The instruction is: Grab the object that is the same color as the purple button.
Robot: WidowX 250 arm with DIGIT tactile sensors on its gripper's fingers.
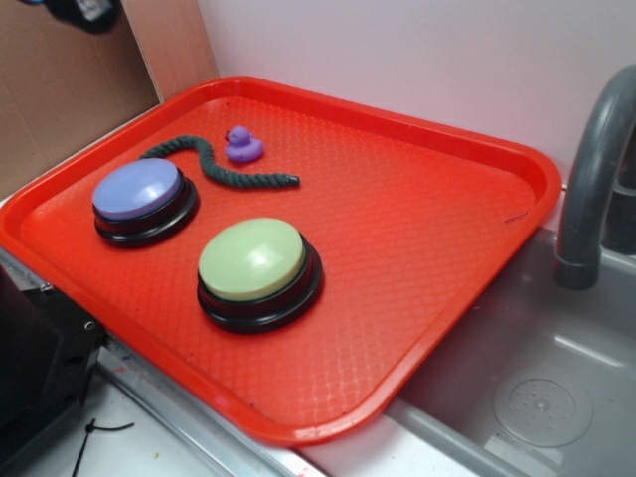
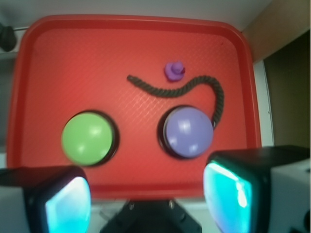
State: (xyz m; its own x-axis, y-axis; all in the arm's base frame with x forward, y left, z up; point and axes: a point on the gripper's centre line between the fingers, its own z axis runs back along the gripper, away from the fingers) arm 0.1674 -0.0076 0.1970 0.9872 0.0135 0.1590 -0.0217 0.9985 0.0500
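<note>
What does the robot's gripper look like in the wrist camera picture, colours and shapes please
Only the gripper shows, at the bottom of the wrist view. Its two fingers are blocky, with black outer shells and a pale grey side on the right one. Their inner pads glow a bright cyan-turquoise. Between them sits a dark black angular mount. No cables or markings can be seen, and only part of the arm itself can be made out, at the top left of the exterior view.

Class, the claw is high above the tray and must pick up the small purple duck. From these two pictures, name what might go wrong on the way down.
1. The duck is tiny next to the open claw, so the fingers may close beside it or knock it away.
2. The green rope curves close by the duck and might get pinched too.
3. The purple button shares the duck's colour and is far bigger, so it may be targeted instead.
</note>
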